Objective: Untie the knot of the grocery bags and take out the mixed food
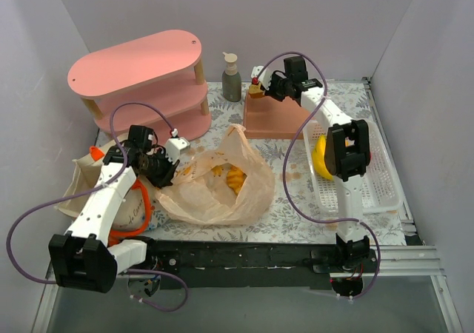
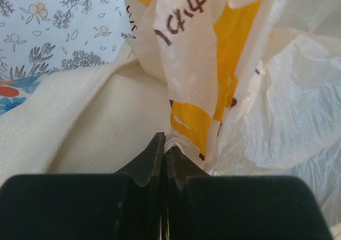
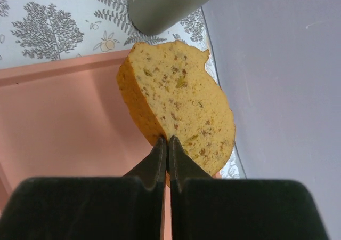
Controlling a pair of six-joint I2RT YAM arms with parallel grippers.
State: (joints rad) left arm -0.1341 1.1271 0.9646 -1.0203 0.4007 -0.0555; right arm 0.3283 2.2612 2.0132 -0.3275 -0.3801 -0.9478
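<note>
Right tool (image 3: 166,140) clamps the bread slice (image 3: 181,106) above the pink tray (image 3: 64,122); lowering it before release looks wise, while left tool (image 2: 164,140) pinches the edge of the tan plastic bag (image 2: 277,106).

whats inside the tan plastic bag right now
Through the open mouth of the tan plastic bag, a few yellow-orange food pieces show. What exactly they are, and anything lying lower, is hidden by the crinkled plastic.

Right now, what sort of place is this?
Probably a walled robot test booth staged like a grocery corner: plain grey panel walls enclose a floral-print table cover, with a pink oval tiered shelf and a thin tan plastic grocery bag.
</note>
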